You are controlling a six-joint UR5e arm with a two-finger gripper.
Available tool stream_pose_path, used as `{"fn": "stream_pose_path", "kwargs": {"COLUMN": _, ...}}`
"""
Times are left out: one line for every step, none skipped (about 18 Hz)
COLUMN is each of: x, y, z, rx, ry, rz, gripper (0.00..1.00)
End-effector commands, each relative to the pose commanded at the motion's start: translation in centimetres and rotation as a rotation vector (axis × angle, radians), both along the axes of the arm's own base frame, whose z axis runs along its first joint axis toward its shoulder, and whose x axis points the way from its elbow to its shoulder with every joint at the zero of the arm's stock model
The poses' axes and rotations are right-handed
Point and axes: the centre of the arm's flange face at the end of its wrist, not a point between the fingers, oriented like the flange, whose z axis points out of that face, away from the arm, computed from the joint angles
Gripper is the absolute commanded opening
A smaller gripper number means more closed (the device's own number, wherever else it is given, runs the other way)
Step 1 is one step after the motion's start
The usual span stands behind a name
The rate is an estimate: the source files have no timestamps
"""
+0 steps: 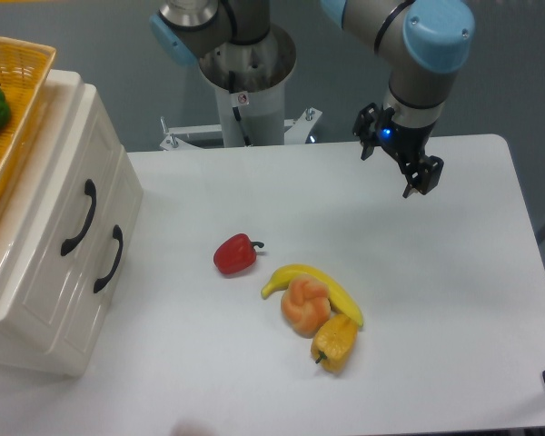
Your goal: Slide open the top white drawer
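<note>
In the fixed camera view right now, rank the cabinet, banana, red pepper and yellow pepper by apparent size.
1. White cabinet, by far.
2. Banana, partly hidden by a peach-coloured item.
3. Red pepper and yellow pepper: too alike to rank.

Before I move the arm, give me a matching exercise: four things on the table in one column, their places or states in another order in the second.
Things:
1. top white drawer
2. red pepper
3. gripper
4. banana

Places or states:
A. hangs over the table's far right part, holding nothing
B. closed, black handle facing the table
C. touches the orange pastry
D. lies alone, between the cabinet and the other food

Pairs: 1-B, 2-D, 3-A, 4-C
</note>
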Motion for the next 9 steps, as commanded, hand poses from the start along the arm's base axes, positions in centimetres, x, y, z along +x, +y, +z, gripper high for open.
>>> {"fn": "stream_pose_path", "kwargs": {"x": 0.0, "y": 0.0, "z": 0.1, "rx": 0.0, "ry": 0.0, "rz": 0.0, "gripper": 1.0}}
{"fn": "stream_pose_path", "kwargs": {"x": 0.1, "y": 0.0, "z": 0.0, "rx": -0.001, "ry": -0.001, "rz": 0.0, "gripper": 1.0}}
{"fn": "stream_pose_path", "kwargs": {"x": 0.1, "y": 0.0, "z": 0.0, "rx": -0.001, "ry": -0.003, "rz": 0.002, "gripper": 1.0}}
{"fn": "stream_pose_path", "kwargs": {"x": 0.2, "y": -0.1, "z": -0.2, "rx": -0.006, "ry": -0.014, "rz": 0.002, "gripper": 1.0}}
{"fn": "stream_pose_path", "kwargs": {"x": 0.4, "y": -0.1, "z": -0.3, "rx": -0.011, "ry": -0.025, "rz": 0.0, "gripper": 1.0}}
{"fn": "stream_pose_path", "kwargs": {"x": 0.5, "y": 0.0, "z": -0.6, "rx": -0.015, "ry": -0.034, "rz": -0.002, "gripper": 1.0}}
{"fn": "stream_pose_path", "kwargs": {"x": 0.6, "y": 0.0, "z": -1.0, "rx": -0.018, "ry": -0.041, "rz": -0.002, "gripper": 1.0}}
{"fn": "stream_pose_path", "kwargs": {"x": 0.7, "y": 0.1, "z": -1.4, "rx": -0.019, "ry": -0.044, "rz": -0.002, "gripper": 1.0}}
{"fn": "stream_pose_path", "kwargs": {"x": 0.6, "y": 0.0, "z": -1.6, "rx": -0.022, "ry": -0.047, "rz": 0.003, "gripper": 1.0}}
